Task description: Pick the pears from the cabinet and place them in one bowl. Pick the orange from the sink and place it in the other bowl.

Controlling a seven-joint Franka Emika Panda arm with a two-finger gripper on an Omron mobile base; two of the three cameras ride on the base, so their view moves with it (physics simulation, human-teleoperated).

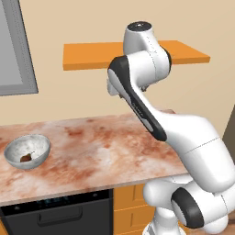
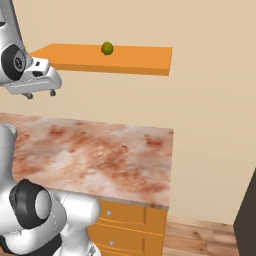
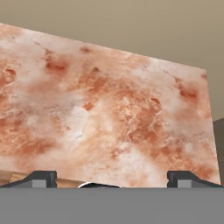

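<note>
On the wall above the counter [image 1: 92, 147] hangs the cabinet [image 2: 125, 60], a flat, thin orange board. It is wide and plain like a shelf. The counter is a big slab with red and white swirls like stone, and orange drawers [image 2: 125, 220] sit under its front edge. Near the counter's left edge in the left base view sits the bowl [image 1: 27, 150], round and grey-white with speckles. The brown pear [image 1: 26, 157] lies inside it, so I think that part of the job is done. The green pear [image 2: 107, 48] sits on top of the cabinet, near its middle, small and round. Just below the cabinet's left end hangs the gripper [image 3: 111, 179], with its two dark tips spread wide and nothing between them. I think it is ready to go for the green pear.
</note>
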